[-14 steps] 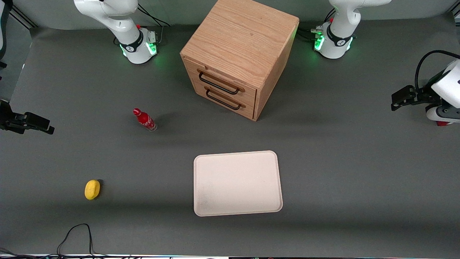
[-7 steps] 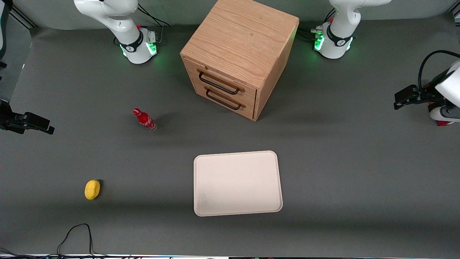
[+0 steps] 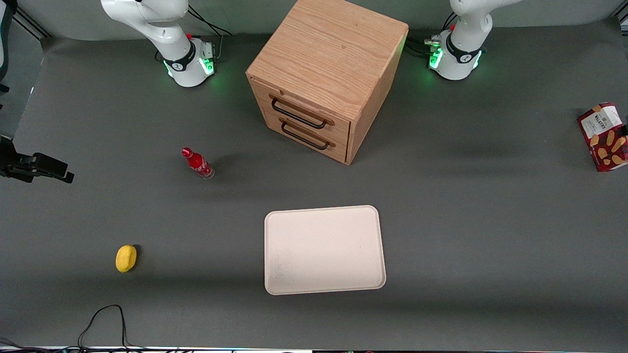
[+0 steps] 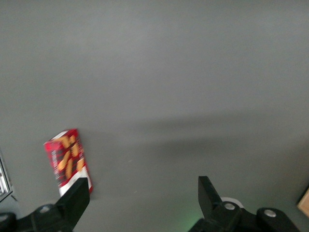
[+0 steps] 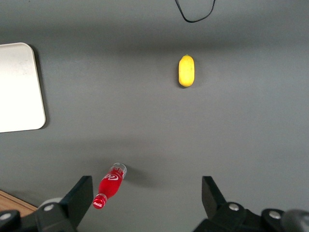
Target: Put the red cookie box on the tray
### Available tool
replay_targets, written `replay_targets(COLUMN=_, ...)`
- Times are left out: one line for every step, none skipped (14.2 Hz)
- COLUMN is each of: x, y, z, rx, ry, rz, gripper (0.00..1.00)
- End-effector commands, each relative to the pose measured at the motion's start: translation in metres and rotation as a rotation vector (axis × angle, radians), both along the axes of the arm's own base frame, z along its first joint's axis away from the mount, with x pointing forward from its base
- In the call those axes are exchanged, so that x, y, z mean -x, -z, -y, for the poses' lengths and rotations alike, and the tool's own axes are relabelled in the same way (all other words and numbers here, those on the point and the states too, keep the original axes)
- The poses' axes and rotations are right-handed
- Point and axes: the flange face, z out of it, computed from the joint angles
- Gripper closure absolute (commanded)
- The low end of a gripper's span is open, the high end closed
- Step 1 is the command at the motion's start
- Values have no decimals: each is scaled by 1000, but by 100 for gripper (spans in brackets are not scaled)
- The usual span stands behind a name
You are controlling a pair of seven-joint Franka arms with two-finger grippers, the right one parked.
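The red cookie box (image 3: 604, 137) is lying flat on the grey table (image 3: 466, 220) at the working arm's end, cookie pictures facing up, now fully uncovered in the front view. The left arm's gripper (image 4: 142, 195), which was hanging over the box half a second ago, is no longer appearing in the front view. In the left wrist view its fingers (image 4: 77, 193) are standing wide apart with nothing between them, high above the table, the box (image 4: 67, 162) showing just beside one fingertip. The tray (image 3: 324, 249) is sitting unmoved near the front camera, well apart from the box. The wooden drawer cabinet (image 3: 326, 73), red bottle (image 3: 197, 163) and yellow lemon (image 3: 126, 258) are remaining in place.
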Motion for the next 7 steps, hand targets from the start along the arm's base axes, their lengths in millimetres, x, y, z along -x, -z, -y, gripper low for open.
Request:
replay_targets(x=36, y=6, z=-63, rx=10, ry=-72, rz=-10, gripper=0)
replay_targets(x=49, y=11, z=-84, rx=10, ry=-109, rz=-10, gripper=0)
replay_targets(x=63, y=18, z=-106, rx=11, ry=-120, rz=-5, gripper=0)
replay_targets(x=74, y=23, z=-124, rx=10, ry=-88, rz=7, gripper=0)
replay_targets(x=92, y=29, z=-146, rx=10, ry=-78, rz=15, gripper=0)
replay_targets(x=109, y=36, z=-168, rx=7, ry=-61, rz=28, gripper=0)
replay_targets(x=120, y=43, z=-182, rx=8, ry=-18, rz=35, gripper=0)
